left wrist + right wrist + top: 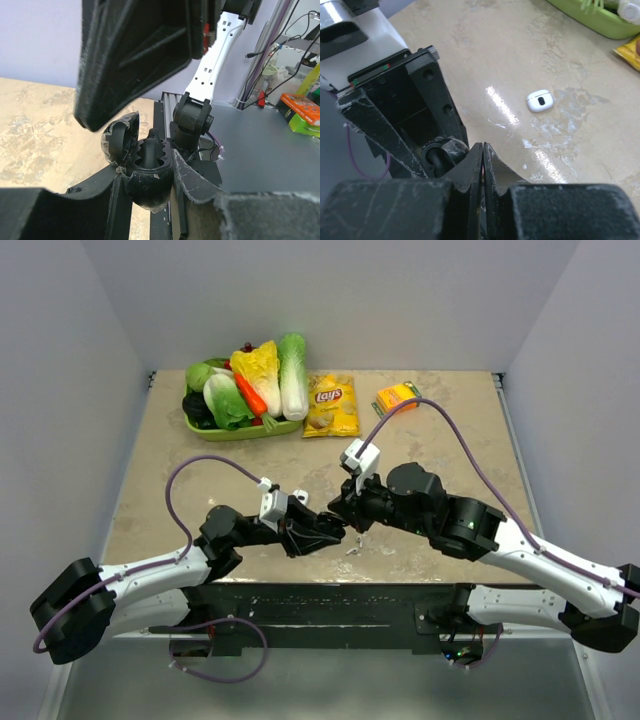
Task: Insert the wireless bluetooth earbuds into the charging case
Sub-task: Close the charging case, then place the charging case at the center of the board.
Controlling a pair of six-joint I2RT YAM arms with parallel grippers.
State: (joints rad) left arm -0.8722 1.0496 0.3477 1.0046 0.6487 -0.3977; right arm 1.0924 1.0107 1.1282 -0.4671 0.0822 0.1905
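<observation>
My left gripper is shut on the black charging case, held above the table near its front edge. The case's lid stands open to the left. One black earbud stands upright in the case. My right gripper is shut, its fingers pressed flat together with nothing visible between them. Its tips sit right beside the case, and one of its fingers hangs just above the open case in the left wrist view.
A small white rounded piece with a dark spot lies on the table behind the grippers. At the back stand a green tray of vegetables, a yellow chips bag and an orange box.
</observation>
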